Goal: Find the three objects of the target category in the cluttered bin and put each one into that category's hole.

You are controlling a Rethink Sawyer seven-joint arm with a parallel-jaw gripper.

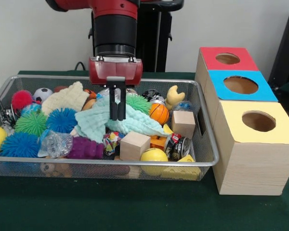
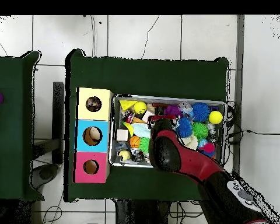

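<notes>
A wire bin (image 1: 202, 161) (image 2: 114, 131) holds a heap of toys. My gripper (image 1: 118, 115) hangs tilted at its middle, fingers drawn together, tips touching a mint green cloth (image 1: 137, 124). Whether cloth is pinched between them is unclear. Around it lie spiky balls in green (image 1: 31, 122), blue (image 1: 61, 119) and pink (image 1: 22, 98), a small basketball (image 1: 159, 113), a yellow ball (image 1: 153, 156), and two wooden cubes (image 1: 135, 145) (image 1: 183, 122). In the overhead view my arm (image 2: 168, 151) hides the gripper and the bin's centre.
Beside the bin stands a wooden box with a red hole (image 1: 227, 58) (image 2: 90, 167), a blue hole (image 1: 241, 85) (image 2: 91, 135) and a yellow hole (image 1: 258, 121) (image 2: 93, 104). A cream cloth (image 1: 65, 98), purple toy (image 1: 84, 148) and can (image 1: 178, 147) also lie in the bin.
</notes>
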